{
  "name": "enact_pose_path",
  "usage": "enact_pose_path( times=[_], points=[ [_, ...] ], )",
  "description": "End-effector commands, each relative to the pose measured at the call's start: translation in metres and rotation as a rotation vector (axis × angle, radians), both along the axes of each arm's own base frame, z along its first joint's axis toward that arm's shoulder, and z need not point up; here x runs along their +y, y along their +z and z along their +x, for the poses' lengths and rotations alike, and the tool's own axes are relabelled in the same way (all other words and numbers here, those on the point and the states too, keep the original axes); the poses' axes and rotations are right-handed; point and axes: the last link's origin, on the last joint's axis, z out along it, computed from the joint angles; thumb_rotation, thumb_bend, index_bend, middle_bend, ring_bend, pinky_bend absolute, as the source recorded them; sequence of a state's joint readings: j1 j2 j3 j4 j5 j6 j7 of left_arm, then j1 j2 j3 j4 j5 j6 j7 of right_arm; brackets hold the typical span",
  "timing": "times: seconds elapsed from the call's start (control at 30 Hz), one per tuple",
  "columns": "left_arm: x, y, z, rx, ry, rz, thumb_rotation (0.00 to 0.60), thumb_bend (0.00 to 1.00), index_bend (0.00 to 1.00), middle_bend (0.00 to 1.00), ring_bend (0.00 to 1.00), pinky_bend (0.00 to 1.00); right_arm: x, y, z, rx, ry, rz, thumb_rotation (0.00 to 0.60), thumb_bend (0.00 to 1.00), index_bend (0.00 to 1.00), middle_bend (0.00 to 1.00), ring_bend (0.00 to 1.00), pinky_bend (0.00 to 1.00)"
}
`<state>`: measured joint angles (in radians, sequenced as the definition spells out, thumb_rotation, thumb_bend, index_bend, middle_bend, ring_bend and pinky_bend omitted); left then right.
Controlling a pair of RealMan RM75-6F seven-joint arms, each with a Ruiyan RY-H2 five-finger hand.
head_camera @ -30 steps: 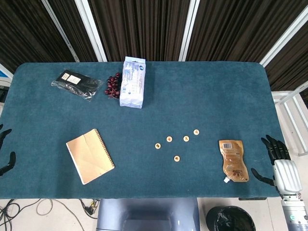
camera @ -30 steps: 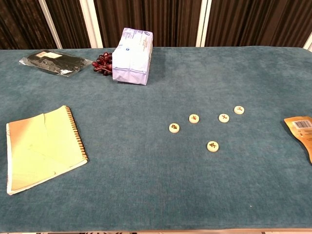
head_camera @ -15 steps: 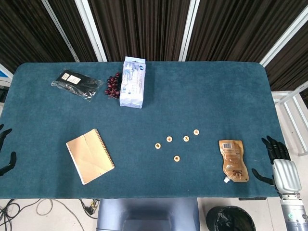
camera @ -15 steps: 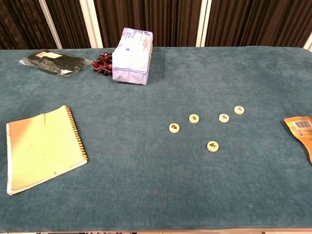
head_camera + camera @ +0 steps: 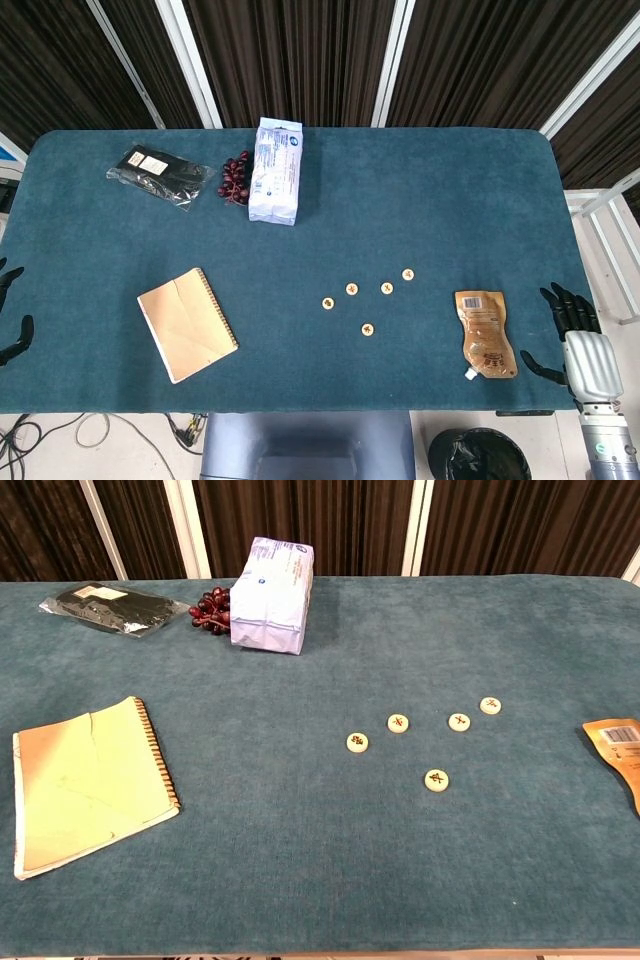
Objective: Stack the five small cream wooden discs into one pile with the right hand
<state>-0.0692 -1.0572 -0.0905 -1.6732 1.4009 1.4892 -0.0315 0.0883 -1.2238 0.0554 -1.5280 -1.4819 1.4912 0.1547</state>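
Resting off the table's right edge, your right hand [image 5: 578,338] holds nothing, its fingers spread apart and pointing away from you, just beyond the brown pouch [image 5: 485,332]. Your left hand [image 5: 10,318] shows only as dark fingertips at the far left edge, so you cannot tell how open it is. You have all five discs [image 5: 367,329] lying flat and apart on the teal table [image 5: 430,190], none stacked: four in a shallow rising row, one nearer you below it. A notebook [image 5: 186,323] lies well to their left.
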Motion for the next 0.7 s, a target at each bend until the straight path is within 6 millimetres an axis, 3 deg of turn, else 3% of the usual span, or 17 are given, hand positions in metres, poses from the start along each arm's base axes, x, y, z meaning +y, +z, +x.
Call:
enact_pose_path(
  times=[0.03, 0.13, 0.33, 0.7],
  points=[
    [0.0, 0.0, 0.001, -0.004, 0.0, 0.005, 0.6, 0.49, 0.13, 0.0, 0.0, 0.0, -0.002, -0.001, 0.001, -0.001, 0.001, 0.003, 0.6, 0.3, 0.11, 0.0, 0.0, 0.0],
    [0.0, 0.0, 0.001, -0.006, -0.002, 0.007, 0.6, 0.49, 0.13, 0.0, 0.0, 0.0, -0.011, 0.0, 0.006, 0.026, 0.011, 0.031, 0.6, 0.3, 0.14, 0.0, 0.0, 0.0],
    [0.001, -0.001, 0.002, -0.006, -0.002, 0.001, 0.6, 0.49, 0.13, 0.0, 0.0, 0.0, -0.053, 0.001, 0.029, 0.103, 0.047, 0.138, 0.6, 0.3, 0.17, 0.0, 0.0, 0.0],
    [0.001, -0.001, 0.002, -0.012, 0.0, 0.005, 0.6, 0.49, 0.13, 0.0, 0.0, 0.0, -0.134, -0.026, 0.064, 0.146, 0.037, 0.305, 0.6, 0.3, 0.21, 0.0, 0.0, 0.0]
  ],
)
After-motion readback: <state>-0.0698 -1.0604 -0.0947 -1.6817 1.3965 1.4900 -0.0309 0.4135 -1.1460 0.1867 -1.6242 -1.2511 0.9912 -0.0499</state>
